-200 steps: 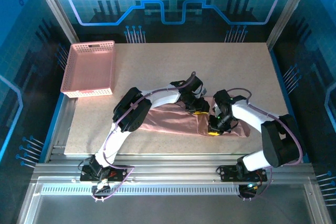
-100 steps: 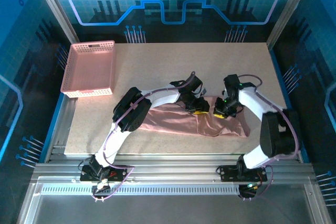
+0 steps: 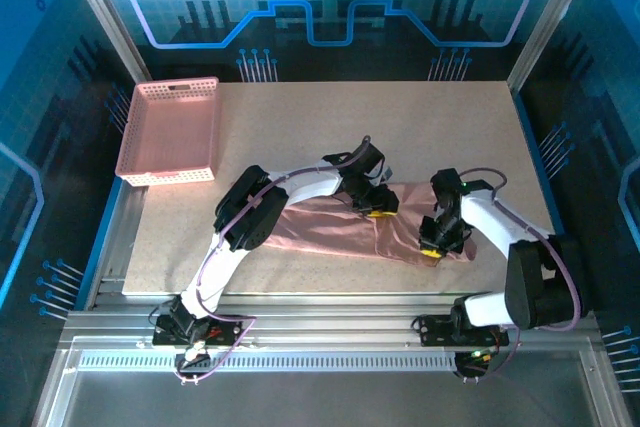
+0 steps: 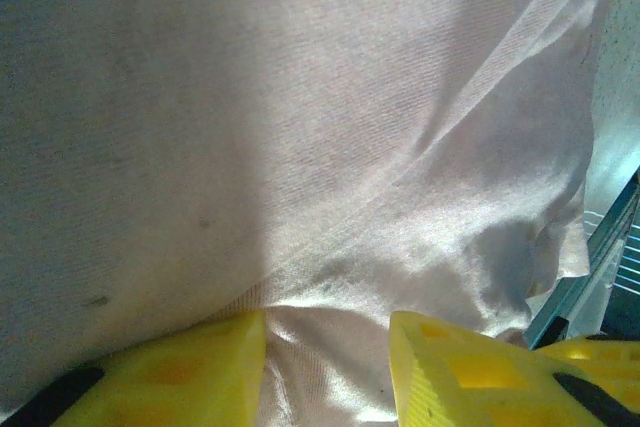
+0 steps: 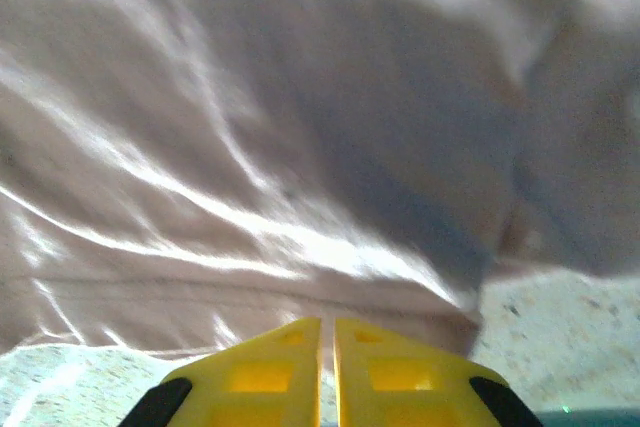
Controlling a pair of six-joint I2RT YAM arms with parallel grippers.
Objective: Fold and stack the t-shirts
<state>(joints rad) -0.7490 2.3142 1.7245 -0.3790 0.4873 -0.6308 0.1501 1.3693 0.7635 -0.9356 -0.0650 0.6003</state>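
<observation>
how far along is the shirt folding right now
Early stage. Done: the pink t-shirt lies as a long, wrinkled strip along the near side of the table, so it looks partly folded. In hand: the left end effector has fabric bunched between its parted fingers; the right end effector is shut at the shirt's edge. Left: finishing the fold and stacking.

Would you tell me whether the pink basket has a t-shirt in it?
No, the pink basket at the table's far left corner holds nothing, while the t-shirt lies near the front edge.
</observation>
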